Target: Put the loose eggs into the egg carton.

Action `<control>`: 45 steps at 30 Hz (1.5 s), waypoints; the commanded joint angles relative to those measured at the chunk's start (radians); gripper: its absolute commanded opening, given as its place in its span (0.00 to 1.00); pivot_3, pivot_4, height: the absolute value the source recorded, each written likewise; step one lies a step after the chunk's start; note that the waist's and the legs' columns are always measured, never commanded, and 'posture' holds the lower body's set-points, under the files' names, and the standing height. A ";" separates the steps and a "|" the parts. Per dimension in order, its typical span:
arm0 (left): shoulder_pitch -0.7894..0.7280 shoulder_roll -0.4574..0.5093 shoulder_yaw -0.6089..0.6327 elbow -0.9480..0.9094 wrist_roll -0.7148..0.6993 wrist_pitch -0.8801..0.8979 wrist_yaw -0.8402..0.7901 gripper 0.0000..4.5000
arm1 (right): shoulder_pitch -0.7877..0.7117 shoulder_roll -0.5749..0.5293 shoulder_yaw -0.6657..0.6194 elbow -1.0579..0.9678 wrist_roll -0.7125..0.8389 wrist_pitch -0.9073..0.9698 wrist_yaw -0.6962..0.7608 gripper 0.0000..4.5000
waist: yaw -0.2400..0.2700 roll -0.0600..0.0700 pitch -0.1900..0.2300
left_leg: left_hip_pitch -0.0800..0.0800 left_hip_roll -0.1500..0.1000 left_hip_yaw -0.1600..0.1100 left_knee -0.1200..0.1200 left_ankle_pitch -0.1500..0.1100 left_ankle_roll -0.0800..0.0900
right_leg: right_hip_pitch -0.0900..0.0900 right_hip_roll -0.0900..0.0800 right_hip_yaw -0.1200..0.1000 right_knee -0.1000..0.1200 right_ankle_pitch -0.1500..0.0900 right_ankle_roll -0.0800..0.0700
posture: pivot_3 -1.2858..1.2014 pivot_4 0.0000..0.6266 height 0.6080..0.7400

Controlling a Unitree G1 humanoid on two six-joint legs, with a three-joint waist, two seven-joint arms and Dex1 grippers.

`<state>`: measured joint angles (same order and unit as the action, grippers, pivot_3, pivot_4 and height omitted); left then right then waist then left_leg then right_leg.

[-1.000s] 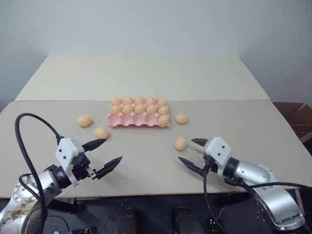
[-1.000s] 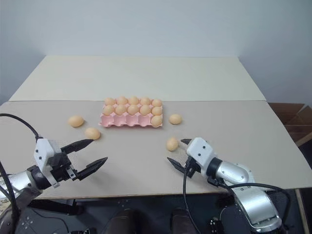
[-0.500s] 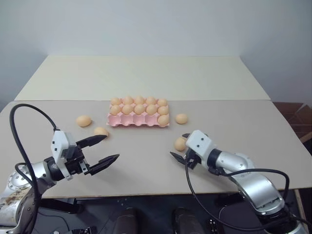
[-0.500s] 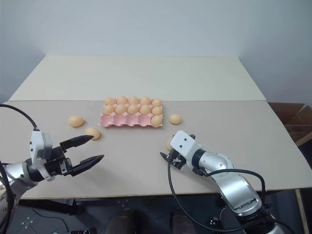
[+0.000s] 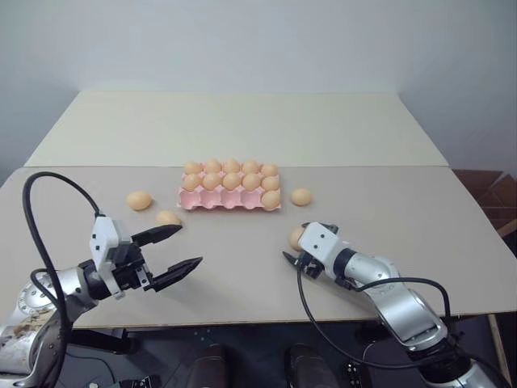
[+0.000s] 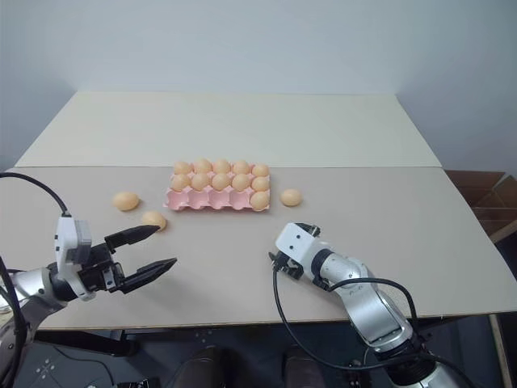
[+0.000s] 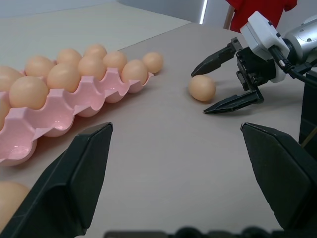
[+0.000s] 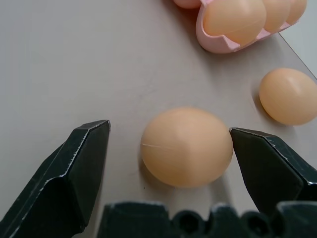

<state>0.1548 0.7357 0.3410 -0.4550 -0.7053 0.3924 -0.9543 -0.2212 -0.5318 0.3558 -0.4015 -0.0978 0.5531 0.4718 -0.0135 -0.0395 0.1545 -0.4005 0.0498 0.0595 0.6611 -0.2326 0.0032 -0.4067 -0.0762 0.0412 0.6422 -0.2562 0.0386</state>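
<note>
1. The right gripper (image 8: 166, 148), with two black fingers, is standing wide open around one smooth light orange-tan loose egg (image 8: 186, 147) on the beige table (image 5: 242, 267). This egg is lying between the two fingertips, and a gap is showing on only one side, so nothing is being held yet.
2. This egg is lying in front of the flat pink moulded egg carton (image 5: 229, 202), off its right front corner. Its long axis is running roughly across the jaw gap, from one finger toward the other. The jaws are likely needing only to close on it.
3. The left gripper (image 5: 181, 250) is hovering wide open and empty, in front of the carton's left end. The right gripper is clearly the nearer one to this egg.
4. Count of loose eggs: four. One is between the right fingers, a second egg (image 5: 301, 196) is lying just right of the carton, and two more (image 5: 139, 200) (image 5: 167, 218) are lying left of the carton.
5. Count of eggs in the carton: eleven, filling the two back rows and the right front cup. Four front cups are standing empty, matching the loose eggs.
</note>
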 commanded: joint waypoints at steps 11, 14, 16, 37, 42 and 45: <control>0.019 0.005 0.004 -0.003 0.044 -0.078 -0.065 1.00 | -0.026 0.043 -0.045 0.013 -0.041 -0.049 -0.011 0.59 | 0.000 0.000 0.000 | 0.000 0.000 0.000 0.000 0.000 0.000 | 0.000 0.000 0.000 0.000 0.000 0.000 | 0.52 0.24 1.00; 0.033 0.000 0.013 0.004 0.053 -0.095 -0.065 1.00 | -0.025 0.048 -0.047 0.015 -0.046 -0.052 -0.009 0.59 | 0.000 0.000 0.000 | 0.000 0.000 0.000 0.000 0.000 0.000 | 0.000 0.000 0.000 0.000 0.000 0.000 | 0.52 0.24 1.00; 0.047 -0.008 0.029 0.010 0.054 -0.106 -0.059 1.00 | -0.024 0.051 -0.051 0.012 -0.047 -0.055 -0.009 0.59 | 0.000 0.000 0.000 | 0.000 0.000 0.000 0.000 0.000 0.000 | 0.000 0.000 0.000 0.000 0.000 0.000 | 0.52 0.24 1.00; 0.149 -0.079 0.175 0.042 0.018 -0.177 -0.014 1.00 | -0.360 0.263 0.131 0.427 -0.348 -0.485 -0.248 0.57 | -0.005 0.000 0.000 | 0.000 0.001 0.001 0.000 0.000 0.000 | -0.001 0.000 0.000 0.001 0.000 -0.001 | 0.52 0.24 1.00; 0.104 -0.046 0.163 0.001 0.004 -0.146 0.002 1.00 | -0.466 0.292 0.104 0.610 -0.355 -0.547 -0.280 0.57 | -0.006 -0.001 0.000 | -0.001 0.001 0.001 0.000 0.000 0.000 | -0.002 0.000 0.000 0.003 0.000 -0.001 | 0.52 0.24 1.00; 0.076 -0.044 0.154 -0.014 -0.003 -0.134 0.012 1.00 | -0.498 0.287 0.113 0.670 -0.366 -0.580 -0.271 0.57 | -0.008 -0.001 0.000 | -0.001 0.001 0.001 0.000 0.000 0.000 | -0.002 0.000 0.000 0.003 0.000 -0.001 | 0.52 0.24 1.00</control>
<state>0.2398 0.6799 0.4930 -0.4293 -0.6892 0.2568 -0.9497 -0.6984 -0.2459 0.4906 0.2636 -0.4550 0.0085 0.2080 -0.0216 -0.0401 0.1543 -0.4012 0.0507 0.0602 0.6610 -0.2325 0.0030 -0.4093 -0.0764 0.0410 0.6452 -0.2558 0.0379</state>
